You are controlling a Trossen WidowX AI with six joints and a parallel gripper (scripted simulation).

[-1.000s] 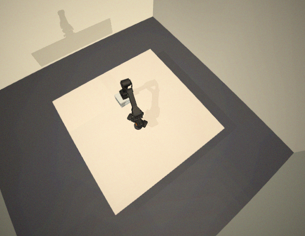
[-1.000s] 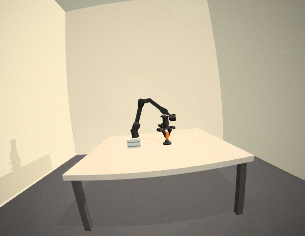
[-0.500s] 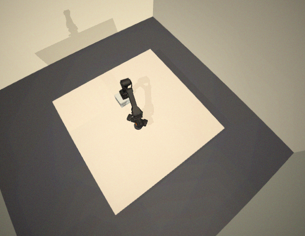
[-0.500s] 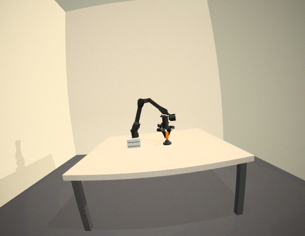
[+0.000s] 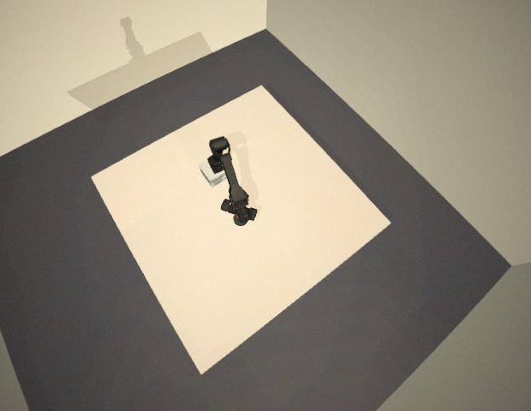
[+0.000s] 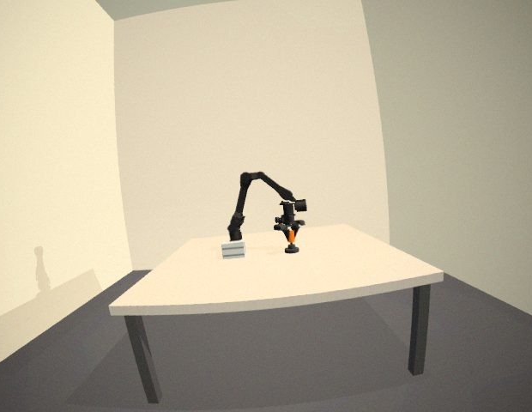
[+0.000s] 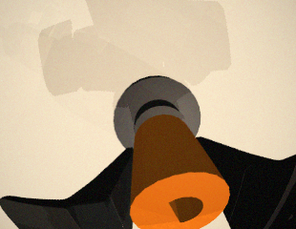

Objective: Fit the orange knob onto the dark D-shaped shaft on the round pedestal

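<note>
The orange knob [image 6: 291, 236] [image 7: 172, 157] is upright between the fingers of my gripper [image 6: 291, 237], which is shut on it. A D-shaped hole shows in its near end in the wrist view. The dark round pedestal [image 6: 291, 250] [image 7: 124, 112] stands on the table directly below the knob, and its wide base shows past the knob's far end. In the exterior view a short dark piece shows between the knob's lower end and the base, so the knob is above the base. The shaft's top and flat side are hidden. In the top view the arm covers most of the knob.
A pale grey-white block with dark grooves [image 5: 210, 172] [image 6: 232, 250] stands on the table [image 5: 257, 282] [image 6: 275, 281] beside the arm's base, left of the pedestal in the exterior view. The arm's shadow falls across the table in the wrist view.
</note>
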